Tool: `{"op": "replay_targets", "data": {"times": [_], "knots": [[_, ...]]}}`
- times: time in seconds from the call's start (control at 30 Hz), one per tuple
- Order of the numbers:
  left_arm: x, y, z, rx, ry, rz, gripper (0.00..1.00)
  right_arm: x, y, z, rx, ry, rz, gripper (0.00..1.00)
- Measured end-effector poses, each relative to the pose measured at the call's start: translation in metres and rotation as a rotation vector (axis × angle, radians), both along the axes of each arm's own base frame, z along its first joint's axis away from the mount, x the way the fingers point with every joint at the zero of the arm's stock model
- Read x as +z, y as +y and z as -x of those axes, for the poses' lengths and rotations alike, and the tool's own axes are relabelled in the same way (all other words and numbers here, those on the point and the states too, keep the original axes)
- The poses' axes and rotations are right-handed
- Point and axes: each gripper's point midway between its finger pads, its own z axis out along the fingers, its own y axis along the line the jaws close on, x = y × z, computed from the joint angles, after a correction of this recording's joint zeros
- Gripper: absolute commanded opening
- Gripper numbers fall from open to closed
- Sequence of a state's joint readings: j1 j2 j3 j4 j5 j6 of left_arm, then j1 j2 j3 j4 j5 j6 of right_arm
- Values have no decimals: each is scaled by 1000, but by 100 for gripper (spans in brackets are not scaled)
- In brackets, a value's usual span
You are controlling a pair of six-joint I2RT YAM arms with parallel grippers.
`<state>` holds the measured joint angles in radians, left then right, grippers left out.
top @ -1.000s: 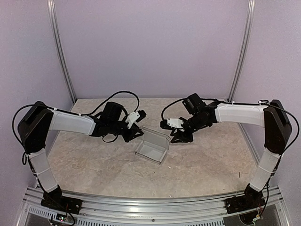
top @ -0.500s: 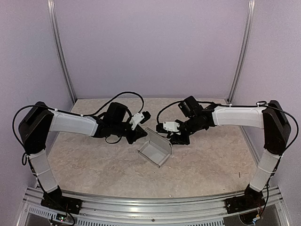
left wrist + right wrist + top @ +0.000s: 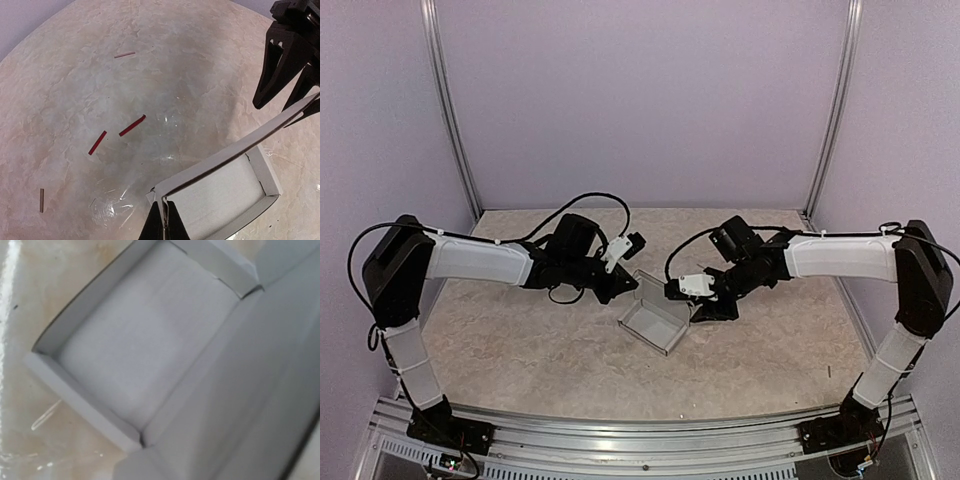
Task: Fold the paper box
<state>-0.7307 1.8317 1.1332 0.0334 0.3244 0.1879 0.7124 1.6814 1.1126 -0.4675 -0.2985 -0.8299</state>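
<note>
The paper box (image 3: 653, 322) is an open pale grey-white tray lying on the table, with its lid flap (image 3: 661, 286) standing up along the far side. My left gripper (image 3: 623, 288) is shut on the left end of the box's raised lid; in the left wrist view its fingertips (image 3: 165, 226) pinch the card at the corner of the box (image 3: 225, 192). My right gripper (image 3: 706, 306) is at the box's right end with its jaws apart, and it shows in the left wrist view (image 3: 274, 104) beside the lid's far end. The right wrist view is filled by the box tray (image 3: 140, 347) and lid (image 3: 260, 390); its fingers do not show.
Two red strips (image 3: 132, 125) and thin pale scraps (image 3: 124, 54) lie on the marble-patterned table (image 3: 520, 340) left of the box. Purple walls and metal posts (image 3: 450, 110) enclose the table. A metal rail (image 3: 640, 435) runs along the near edge.
The lid flap is still standing up. The left gripper has shifted right with the box end; the right gripper has moved nearer and lower, to the box's right end.
</note>
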Motion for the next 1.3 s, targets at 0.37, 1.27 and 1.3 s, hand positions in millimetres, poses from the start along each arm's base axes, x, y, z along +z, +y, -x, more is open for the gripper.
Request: {"op": "replay_targets", "data": {"times": [0.37, 1.27, 1.3], "knots": [[3, -15, -2, 16, 18, -7, 1, 4, 3, 0, -3, 0, -24, 31], [-15, -29, 18, 92, 35, 10, 0, 1, 11, 38, 55, -120, 38, 27], [-15, -27, 20, 97, 29, 14, 0, 1, 13, 40, 59, -129, 42, 27]]}}
